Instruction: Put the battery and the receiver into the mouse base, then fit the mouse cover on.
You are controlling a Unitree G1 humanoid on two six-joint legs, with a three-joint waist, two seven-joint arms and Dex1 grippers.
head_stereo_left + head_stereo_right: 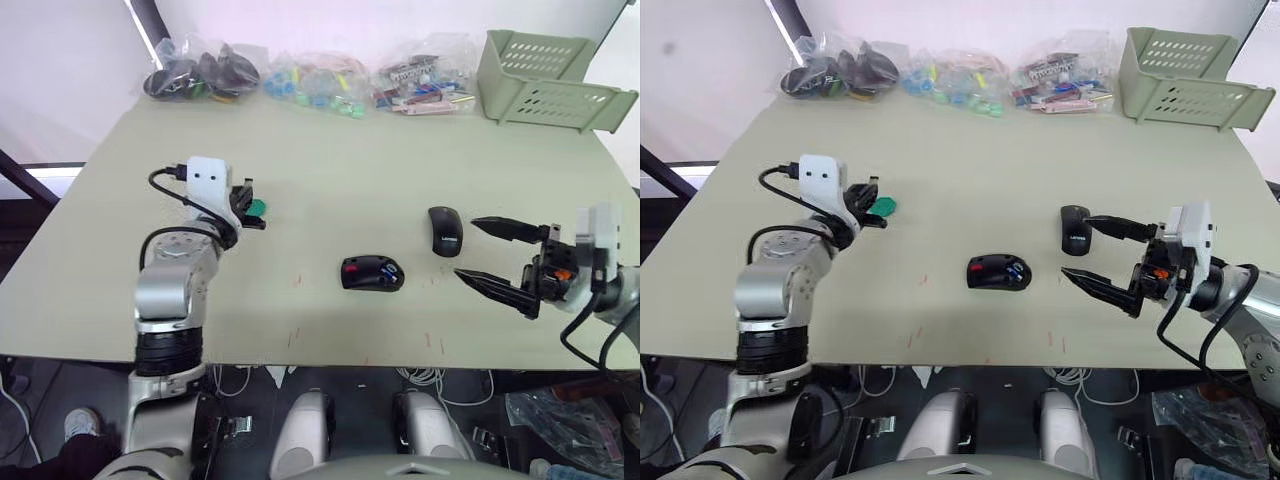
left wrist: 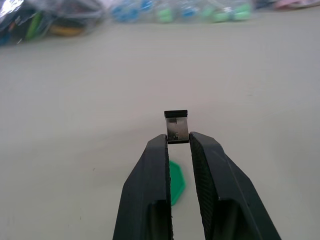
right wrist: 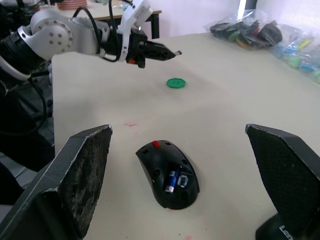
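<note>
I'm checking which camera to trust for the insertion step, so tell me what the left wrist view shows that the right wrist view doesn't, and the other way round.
Left wrist view alone: a close look at the receiver pinched between the left gripper's fingertips, its black end cap sticking out past them.

Right wrist view alone: the mouse base lying between the wide-open right gripper's fingers, with the battery already seated inside, and a corner of the mouse cover.

Both: the green disc on the table, and the bags of parts along its far edge.
</note>
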